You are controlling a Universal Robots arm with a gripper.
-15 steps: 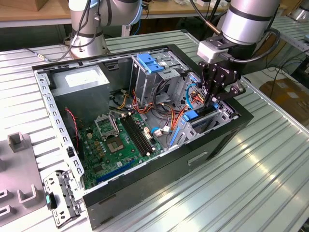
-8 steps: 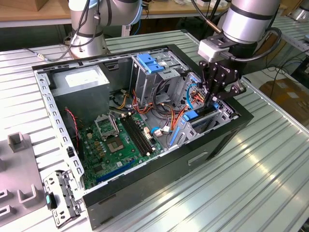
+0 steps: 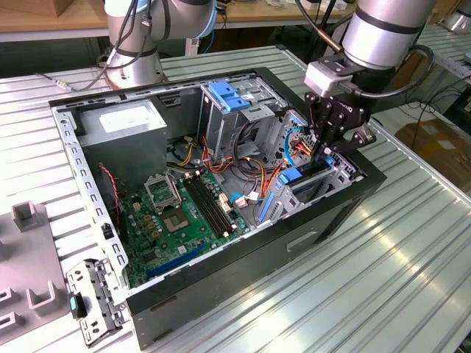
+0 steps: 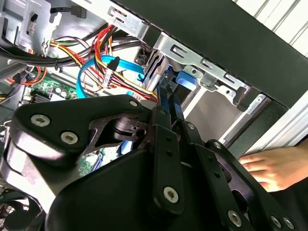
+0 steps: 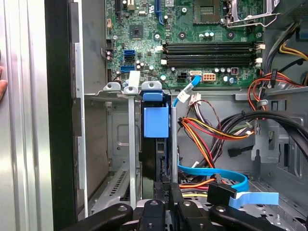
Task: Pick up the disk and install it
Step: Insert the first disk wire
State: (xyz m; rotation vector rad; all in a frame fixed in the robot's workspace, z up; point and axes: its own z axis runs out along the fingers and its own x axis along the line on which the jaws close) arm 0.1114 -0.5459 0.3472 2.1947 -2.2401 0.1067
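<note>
The disk (image 5: 156, 122), a dark body in a bright blue carrier, stands on edge in a narrow slot of the metal drive bay (image 5: 111, 144) at the corner of the open computer case (image 3: 243, 250). In the exterior view the disk (image 3: 296, 176) shows as a blue strip in the bay on that view's right. My gripper (image 3: 324, 151) reaches down into the bay from above. In both wrist views its thin fingers (image 4: 166, 103) lie close together along the disk's near edge (image 4: 185, 79), and my gripper (image 5: 169, 187) looks shut on it.
Red, orange and yellow cables (image 5: 211, 132) and a thin blue cable (image 5: 216, 174) lie right beside the bay. A tall cage with a blue handle (image 3: 228, 95) stands behind, with the motherboard (image 3: 188, 213) to the exterior view's left. A person's hand (image 4: 274, 166) rests outside the case wall.
</note>
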